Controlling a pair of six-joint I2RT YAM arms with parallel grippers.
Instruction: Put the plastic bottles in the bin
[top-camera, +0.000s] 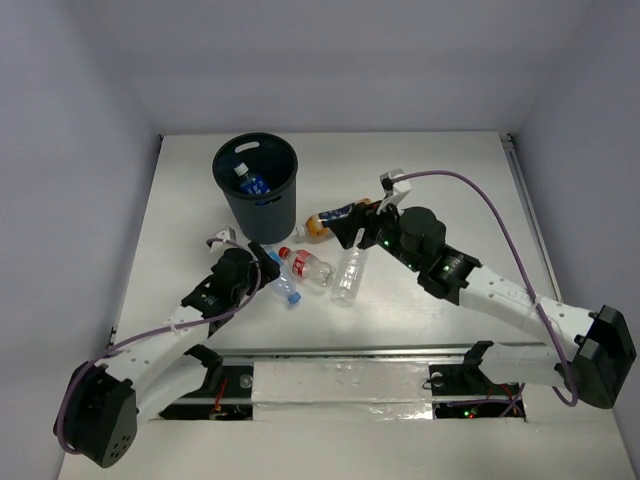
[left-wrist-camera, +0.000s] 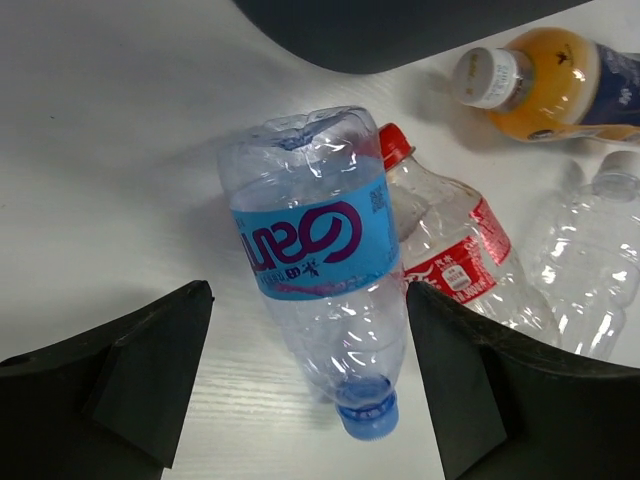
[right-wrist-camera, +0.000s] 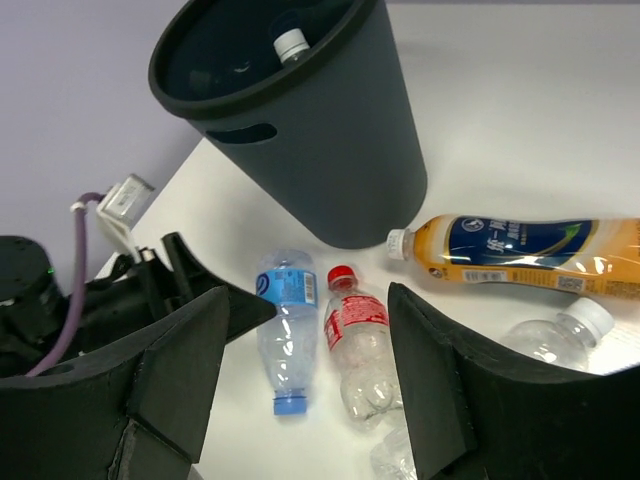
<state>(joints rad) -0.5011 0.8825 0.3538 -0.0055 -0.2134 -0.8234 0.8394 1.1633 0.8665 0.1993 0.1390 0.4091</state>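
Where left fingers (left-wrist-camera: 150, 370) gape, blue-labelled bottle (left-wrist-camera: 315, 240) lies between, untouched

A lab test cell: white table (top-camera: 450, 170) boxed by plain walls (top-camera: 350, 60).

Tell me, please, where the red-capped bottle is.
The red-capped bottle lies near the centre of the top view, by the bin, between the blue-labelled bottle and the plain clear bottle.

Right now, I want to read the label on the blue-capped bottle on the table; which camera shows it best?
Left wrist: the blue-capped bottle fills the frame, its label large though upside down. The right wrist shows it small beside the red-capped bottle; the top view, tinier still, label unreadable.
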